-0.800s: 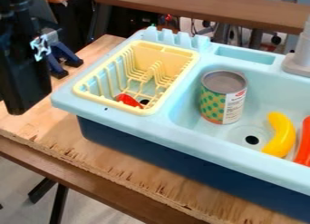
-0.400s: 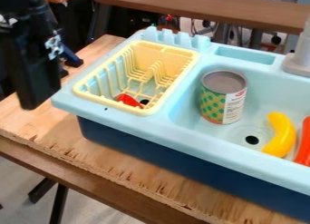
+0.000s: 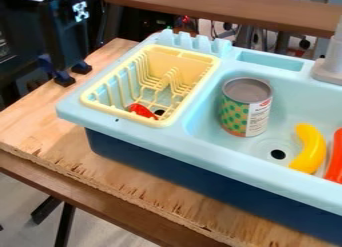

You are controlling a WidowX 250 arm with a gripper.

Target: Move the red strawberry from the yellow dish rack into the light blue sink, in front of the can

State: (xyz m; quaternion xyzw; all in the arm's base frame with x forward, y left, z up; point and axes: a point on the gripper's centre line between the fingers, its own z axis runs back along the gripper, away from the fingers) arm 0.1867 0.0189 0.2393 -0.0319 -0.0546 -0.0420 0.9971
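The black gripper (image 3: pixel 69 37) is at the upper left, over the far left corner of the wooden tabletop. It stands left of the yellow dish rack (image 3: pixel 163 58), apart from it. In the rack's near end lies a small red object (image 3: pixel 141 110). A tin can (image 3: pixel 246 107) with a green and yellow pattern stands upright in the light blue sink's basin (image 3: pixel 200 108). Right of the can, a yellow banana (image 3: pixel 310 148) lies beside the drain, with a red-orange object (image 3: pixel 336 158) next to it at the view's edge.
A blue clamp with black feet (image 3: pixel 65 79) sits at the table's back left edge. A grey faucet (image 3: pixel 328 66) rises behind the basin. Bare wood (image 3: pixel 40 121) extends left of the sink. A brown bench (image 3: pixel 227 8) runs across the back.
The gripper has moved right and then back, away from the near left side. The rack, can, banana and red objects have stayed in place.
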